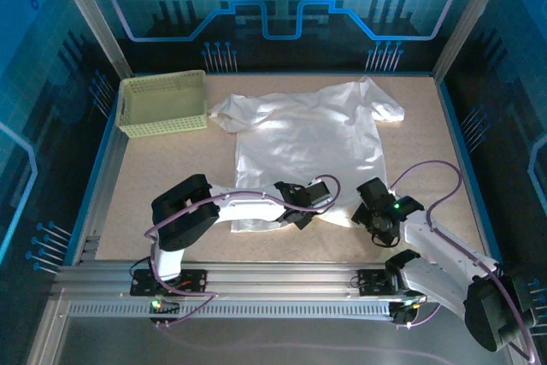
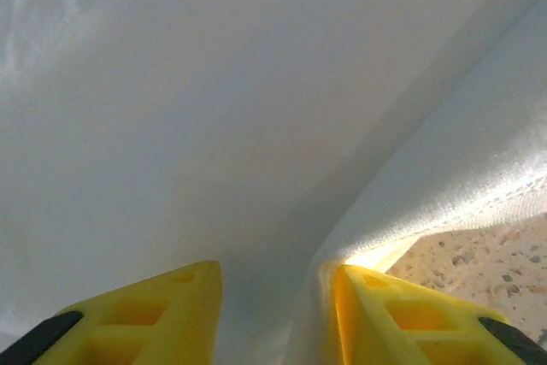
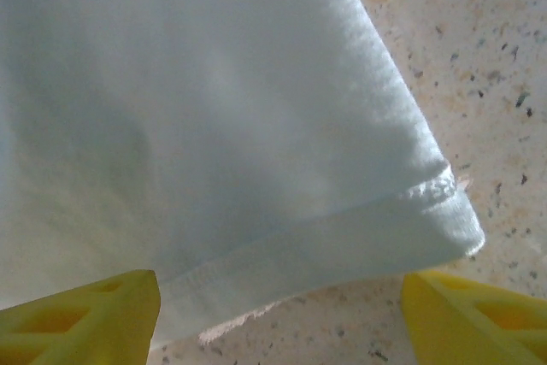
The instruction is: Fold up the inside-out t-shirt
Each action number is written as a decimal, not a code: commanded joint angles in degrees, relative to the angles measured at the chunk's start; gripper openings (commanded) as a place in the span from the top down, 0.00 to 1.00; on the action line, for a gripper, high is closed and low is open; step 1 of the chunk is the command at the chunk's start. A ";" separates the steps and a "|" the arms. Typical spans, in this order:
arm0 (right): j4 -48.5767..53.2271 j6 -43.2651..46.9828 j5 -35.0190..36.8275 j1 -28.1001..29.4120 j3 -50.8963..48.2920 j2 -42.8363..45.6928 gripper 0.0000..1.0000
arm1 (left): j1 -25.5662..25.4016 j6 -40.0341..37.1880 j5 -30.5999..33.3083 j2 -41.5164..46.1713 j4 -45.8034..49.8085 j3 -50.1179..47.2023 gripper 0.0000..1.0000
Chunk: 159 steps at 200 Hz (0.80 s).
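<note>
We look down on a speckled beige table (image 1: 171, 168) boxed in by blue-lit walls (image 1: 282, 6) printed with circuit patterns. The t-shirt (image 1: 308, 147) is the biggest thing on it: white, spread fairly flat across the middle, its neck toward the far edge and its hem toward the arm bases, with one sleeve (image 1: 386, 108) crumpled at the far right and the other bunched at the far left. Just beside that left sleeve, in the far left corner, stands a pale yellow-green lattice basket (image 1: 162, 102).

The left arm (image 1: 231, 207) reaches across to the middle of the hem. Seen from its wrist, the left gripper (image 2: 273, 292) has white cloth running between its yellow fingers (image 2: 171, 305), which stand fairly close together; we cannot tell whether they pinch the cloth.

The right gripper (image 3: 280, 305) sits at the near-right corner of the shirt. Its fingers (image 3: 94, 309) are spread wide, and the stitched hem corner (image 3: 427, 211) lies on the table just ahead of the right one, touching neither.
</note>
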<state>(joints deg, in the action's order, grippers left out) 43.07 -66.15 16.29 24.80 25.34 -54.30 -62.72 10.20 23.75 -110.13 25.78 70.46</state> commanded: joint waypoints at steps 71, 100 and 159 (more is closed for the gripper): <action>-6.84 4.26 7.58 -0.21 0.05 3.50 0.59 | 0.32 0.10 -2.49 2.32 0.24 -0.48 0.56; -6.00 5.04 7.06 -0.66 0.20 3.07 0.76 | 0.38 -0.29 -3.69 2.98 -0.15 -0.32 0.54; 2.16 2.93 6.98 -0.78 2.19 3.45 0.68 | 0.23 -0.39 -3.36 3.25 0.22 -0.12 0.51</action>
<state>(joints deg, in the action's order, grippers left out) 38.87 -61.56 21.91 24.53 25.30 -51.37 -62.72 10.17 20.93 -108.60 25.58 70.35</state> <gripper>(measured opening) 0.301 0.494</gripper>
